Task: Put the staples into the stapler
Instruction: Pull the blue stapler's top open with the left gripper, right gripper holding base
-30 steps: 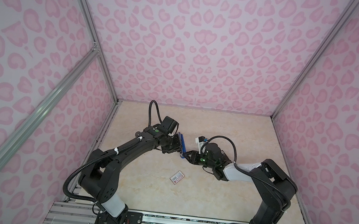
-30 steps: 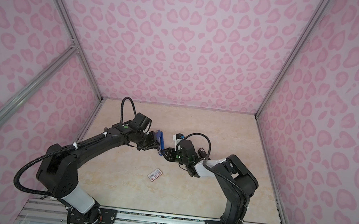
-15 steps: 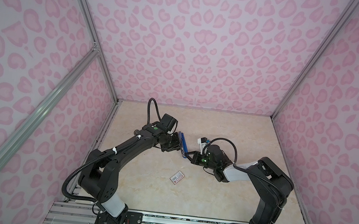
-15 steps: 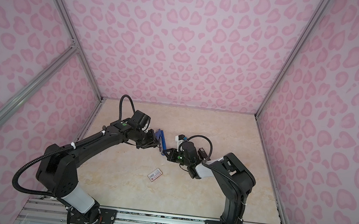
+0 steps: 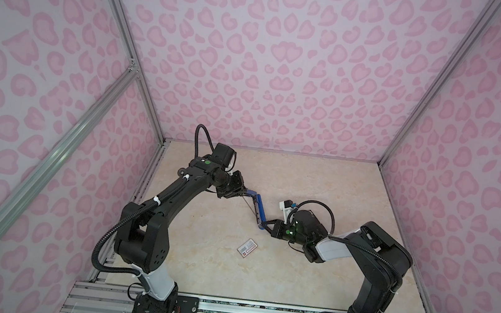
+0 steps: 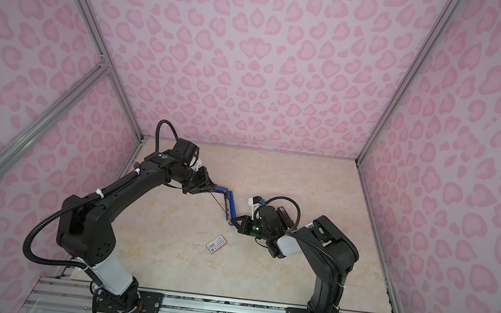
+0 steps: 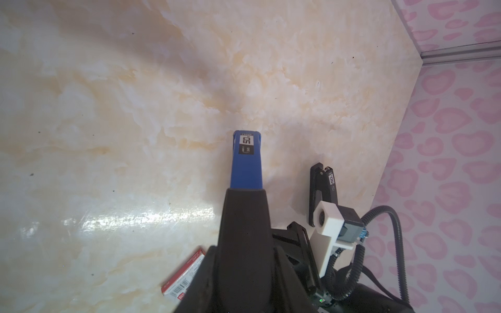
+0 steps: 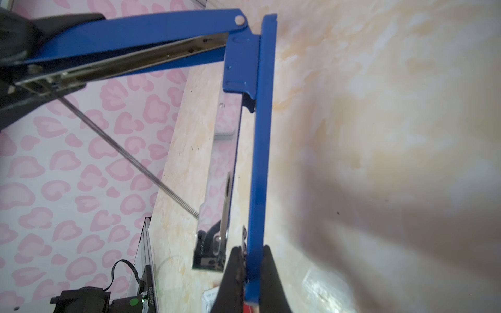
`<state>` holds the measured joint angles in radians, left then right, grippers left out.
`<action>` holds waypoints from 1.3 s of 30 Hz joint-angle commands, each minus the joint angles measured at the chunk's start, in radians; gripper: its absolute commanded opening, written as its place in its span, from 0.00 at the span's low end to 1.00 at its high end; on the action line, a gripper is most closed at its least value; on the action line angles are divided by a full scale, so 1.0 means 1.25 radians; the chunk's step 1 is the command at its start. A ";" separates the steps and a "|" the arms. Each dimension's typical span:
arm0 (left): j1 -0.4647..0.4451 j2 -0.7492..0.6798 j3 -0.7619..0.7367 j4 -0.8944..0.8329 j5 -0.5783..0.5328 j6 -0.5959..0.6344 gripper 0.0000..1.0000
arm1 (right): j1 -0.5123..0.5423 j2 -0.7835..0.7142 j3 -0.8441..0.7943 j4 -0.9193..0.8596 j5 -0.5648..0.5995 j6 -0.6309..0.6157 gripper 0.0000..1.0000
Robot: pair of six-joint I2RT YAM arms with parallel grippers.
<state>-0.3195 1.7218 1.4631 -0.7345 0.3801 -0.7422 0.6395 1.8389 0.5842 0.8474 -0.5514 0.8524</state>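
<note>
A blue stapler hangs above the table, swung wide open at its hinge between my two grippers. My left gripper is shut on the stapler's upper arm. The labelled blue end of the stapler sticks out past its finger. My right gripper is shut on the far end of the other blue arm. A thin spring stretches between the two arms. The staples are out of view.
A small white-and-red barcoded box lies on the marble-look table toward the front. A black stapler lies on the table beyond the right arm's wrist. Pink patterned walls close in the table.
My right gripper has closed its jaws on the end of the stapler's lower arm. The left gripper has kept its hold, and both arms have shifted only slightly.
</note>
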 commanded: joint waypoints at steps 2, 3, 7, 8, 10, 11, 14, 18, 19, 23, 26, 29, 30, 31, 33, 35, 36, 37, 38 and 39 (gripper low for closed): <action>0.033 0.037 0.034 0.062 -0.009 0.032 0.04 | -0.001 0.005 -0.025 0.005 -0.078 -0.049 0.00; 0.040 0.047 0.042 0.058 -0.004 0.038 0.03 | -0.001 0.006 -0.029 0.008 -0.081 -0.048 0.00; 0.058 0.093 0.083 0.038 0.010 0.076 0.04 | -0.002 0.015 -0.036 0.009 -0.090 -0.046 0.00; 0.061 0.104 0.092 0.031 0.011 0.082 0.04 | -0.003 0.015 -0.039 0.010 -0.089 -0.046 0.00; 0.071 0.127 0.107 0.022 0.010 0.095 0.04 | -0.004 0.019 -0.043 0.016 -0.089 -0.043 0.00; 0.077 0.140 0.113 0.017 0.009 0.099 0.04 | -0.007 0.021 -0.045 0.020 -0.090 -0.040 0.00; 0.096 0.174 0.121 0.018 0.021 0.105 0.04 | -0.013 0.027 -0.048 0.032 -0.093 -0.032 0.00; 0.111 0.210 0.139 0.010 0.025 0.120 0.04 | -0.017 0.030 -0.049 0.031 -0.093 -0.029 0.00; 0.113 0.220 0.145 0.008 0.025 0.124 0.04 | -0.017 0.031 -0.048 0.030 -0.093 -0.029 0.00; 0.131 0.262 0.164 -0.002 0.027 0.136 0.04 | -0.022 0.035 -0.045 0.024 -0.093 -0.027 0.00; 0.144 0.291 0.171 -0.004 0.028 0.139 0.04 | -0.027 0.036 -0.046 0.024 -0.091 -0.023 0.00; 0.154 0.312 0.183 -0.010 0.030 0.144 0.03 | -0.032 0.036 -0.049 0.026 -0.091 -0.019 0.00; 0.156 0.317 0.188 -0.013 0.031 0.147 0.03 | -0.034 0.036 -0.050 0.027 -0.091 -0.016 0.00; 0.160 0.323 0.195 -0.018 0.029 0.149 0.04 | -0.035 0.036 -0.050 0.028 -0.091 -0.016 0.00; 0.165 0.335 0.207 -0.024 0.028 0.154 0.04 | -0.038 0.037 -0.048 0.026 -0.094 -0.014 0.00; 0.170 0.350 0.223 -0.034 0.032 0.158 0.04 | -0.038 0.040 -0.043 0.028 -0.098 -0.013 0.00; 0.171 0.357 0.228 -0.037 0.035 0.159 0.04 | -0.037 0.041 -0.040 0.027 -0.100 -0.010 0.00; 0.171 0.363 0.234 -0.040 0.035 0.160 0.05 | -0.038 0.044 -0.038 0.029 -0.102 -0.009 0.00; 0.172 0.369 0.239 -0.043 0.035 0.162 0.07 | -0.038 0.046 -0.036 0.029 -0.104 -0.007 0.00; 0.172 0.374 0.243 -0.045 0.032 0.164 0.08 | -0.038 0.047 -0.034 0.030 -0.104 -0.006 0.00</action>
<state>-0.1127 2.1708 1.7485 -0.7677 0.5194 -0.5972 0.5953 1.8854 0.5396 0.8932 -0.7025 0.8310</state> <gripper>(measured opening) 0.305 0.077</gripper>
